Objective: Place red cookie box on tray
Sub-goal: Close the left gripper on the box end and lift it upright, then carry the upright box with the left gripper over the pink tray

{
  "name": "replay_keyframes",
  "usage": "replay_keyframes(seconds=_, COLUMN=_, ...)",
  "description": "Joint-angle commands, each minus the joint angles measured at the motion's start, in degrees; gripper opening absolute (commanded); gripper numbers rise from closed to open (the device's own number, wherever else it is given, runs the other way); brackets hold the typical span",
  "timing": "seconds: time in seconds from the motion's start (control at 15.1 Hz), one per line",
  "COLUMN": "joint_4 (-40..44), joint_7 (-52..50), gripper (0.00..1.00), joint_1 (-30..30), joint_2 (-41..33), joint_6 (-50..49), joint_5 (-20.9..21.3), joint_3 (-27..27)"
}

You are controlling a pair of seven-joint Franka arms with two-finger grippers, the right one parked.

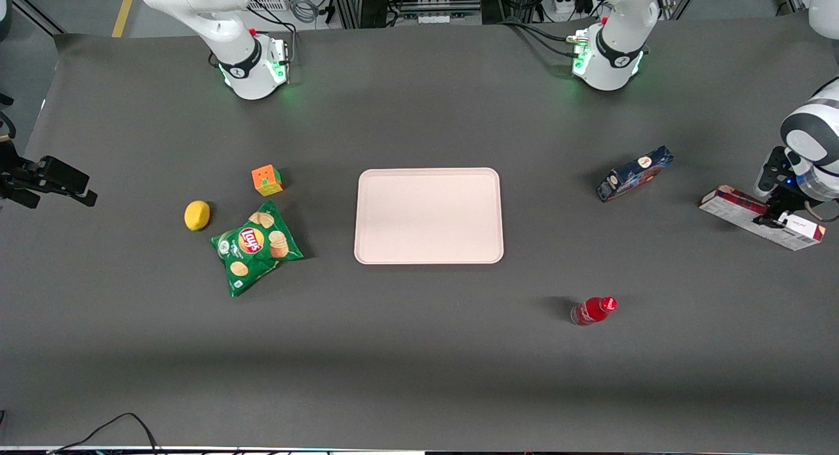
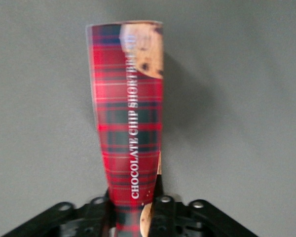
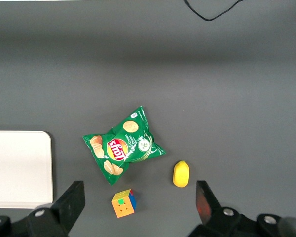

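At the working arm's end of the table (image 1: 419, 350), the gripper (image 1: 775, 214) had its fingers (image 2: 163, 210) clamped on the red cookie box (image 2: 130, 118), which stuck out lengthwise between them. The box was well apart from the pink tray (image 1: 429, 178) at mid-table.

Tool (image 1: 778, 214) grips red cookie box (image 1: 734, 209) well apart from tray (image 1: 367, 212).
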Motion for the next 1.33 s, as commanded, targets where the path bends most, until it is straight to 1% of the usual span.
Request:
replay_keyframes(seconds=0.0, joint_4=0.9, joint_7=6.6, gripper=0.10, joint_1=-0.2, joint_2=-0.4, joint_6=0.1, joint_5=-3.9, joint_3=0.0)
replay_keyframes(seconds=0.13, joint_4=1.6, joint_7=5.2, gripper=0.05, joint_1=-0.4, joint_2=-1.7, joint_6=-1.1, joint_5=-4.3, joint_3=-0.2)
replay_keyframes(seconds=0.2, joint_4=1.6, joint_7=2.7, gripper=0.05, joint_1=-0.5, joint_2=-2.9, joint_6=-2.0, joint_5=-4.2, joint_3=-0.2)
replay_keyframes(seconds=0.4, joint_4=3.2, joint_7=-6.9, gripper=0.04, joint_1=-0.5, joint_2=-6.6, joint_6=-9.0, joint_5=-4.1, joint_3=-0.8)
replay_keyframes(seconds=0.46, joint_4=4.1, joint_7=-10.7, gripper=0.01, joint_1=-0.5, joint_2=-7.9, joint_6=-12.3, joint_5=-4.1, joint_3=-0.8)
replay_keyframes(seconds=0.53, joint_4=5.0, joint_7=-15.7, gripper=0.00, joint_1=-0.7, joint_2=-9.2, joint_6=-15.5, joint_5=-4.1, joint_3=-0.8)
replay_keyframes(seconds=0.66, joint_4=5.4, joint_7=-27.3, gripper=0.00, joint_1=-0.9, joint_2=-12.6, joint_6=-21.0, joint_5=-4.1, joint_3=-0.8)
replay_keyframes(seconds=0.86, joint_4=5.6, joint_7=-47.4, gripper=0.00, joint_1=-3.0, joint_2=-17.1, joint_6=-28.1, joint_5=-4.2, joint_3=-1.2)
replay_keyframes(seconds=1.06, joint_4=8.6, joint_7=-69.3, gripper=0.00, joint_1=-4.6, joint_2=-21.0, joint_6=-35.6, joint_5=-4.2, joint_3=-5.3)
replay_keyframes(seconds=1.26, joint_4=13.2, joint_7=-90.4, gripper=0.00, joint_1=-7.9, joint_2=-23.0, joint_6=-43.0, joint_5=-4.2, joint_3=-9.1)
